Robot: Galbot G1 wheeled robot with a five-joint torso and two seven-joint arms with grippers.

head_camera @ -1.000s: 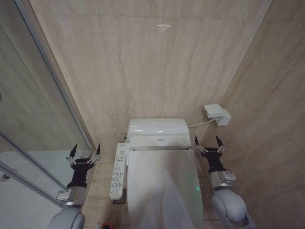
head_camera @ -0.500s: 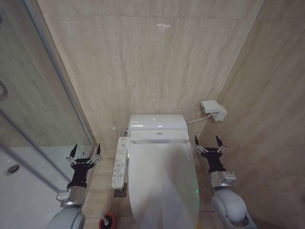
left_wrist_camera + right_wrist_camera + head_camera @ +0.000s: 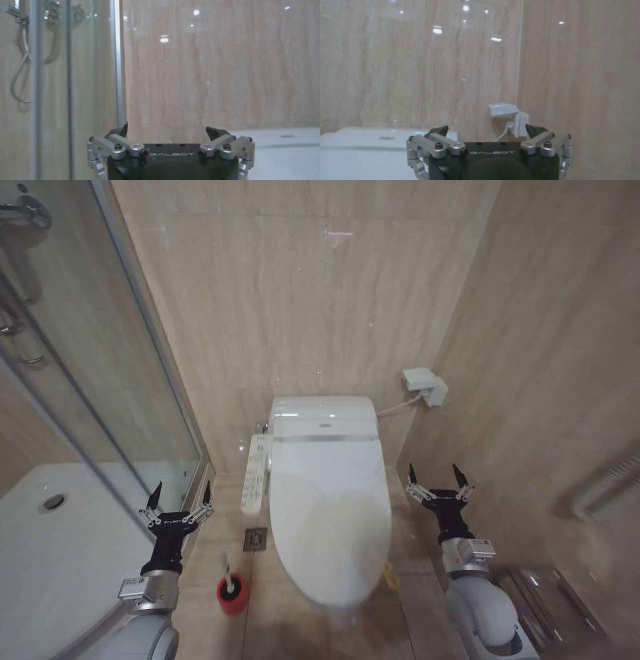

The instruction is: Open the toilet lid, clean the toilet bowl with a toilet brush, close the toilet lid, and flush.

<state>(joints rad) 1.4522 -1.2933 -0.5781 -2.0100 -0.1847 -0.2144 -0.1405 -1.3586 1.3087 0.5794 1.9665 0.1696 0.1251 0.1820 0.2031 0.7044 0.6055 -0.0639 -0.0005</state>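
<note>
While toilet lid [image 3: 328, 510] sits closed, left pincer [image 3: 180, 498] and right pincer [image 3: 434, 480] hang wide, holding nothing, either side. Toilet brush [image 3: 228, 578] upright in red cup [image 3: 232, 597], floor, near-left of toilet.

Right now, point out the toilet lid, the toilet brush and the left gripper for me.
toilet lid [image 3: 330, 525]: head view, middle of the closed cover.
toilet brush [image 3: 227, 570]: head view, white handle above the red cup.
left gripper [image 3: 179, 500]: head view, midway between the open fingertips.
</note>
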